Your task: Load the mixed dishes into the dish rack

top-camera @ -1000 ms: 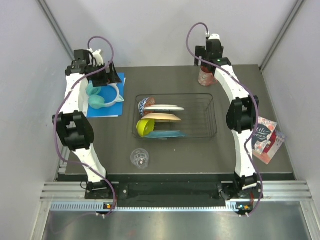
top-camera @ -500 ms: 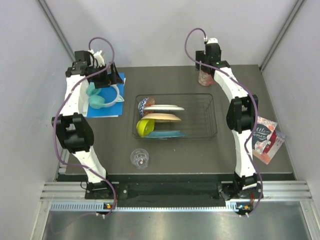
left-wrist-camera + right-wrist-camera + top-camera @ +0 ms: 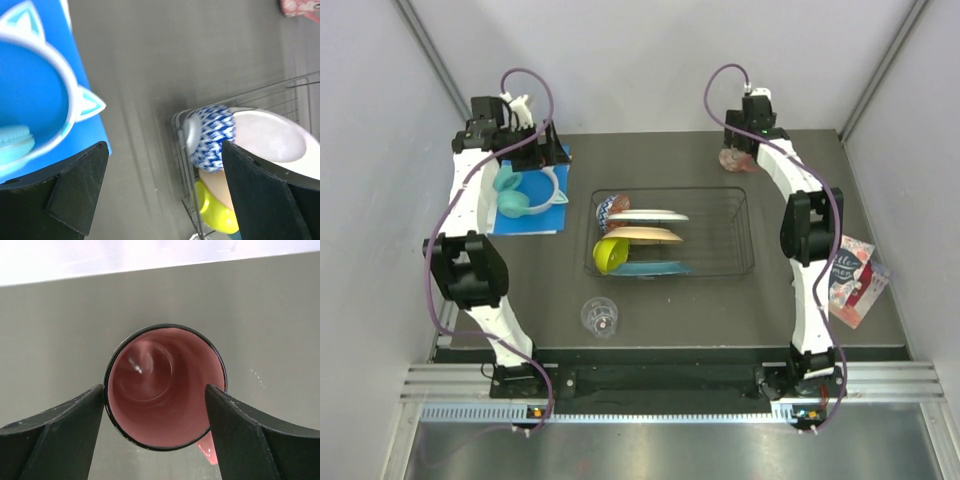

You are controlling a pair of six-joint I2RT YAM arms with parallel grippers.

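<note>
Dark tabletop (image 3: pixel 670 310), far right: right pincer (image 3: pixel 155 392) is still open at the pink mug (image 3: pixel 165 385), whose slick round sides could slip out.

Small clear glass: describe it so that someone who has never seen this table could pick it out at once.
Start from the dark table and find the black wire rack in its middle. Between the rack's left end and the table's near edge stands the glass. It alone is see-through.

Top cam overhead; wrist cams close (left shares rack (image 3: pixel 720 232) w/ top).
</note>
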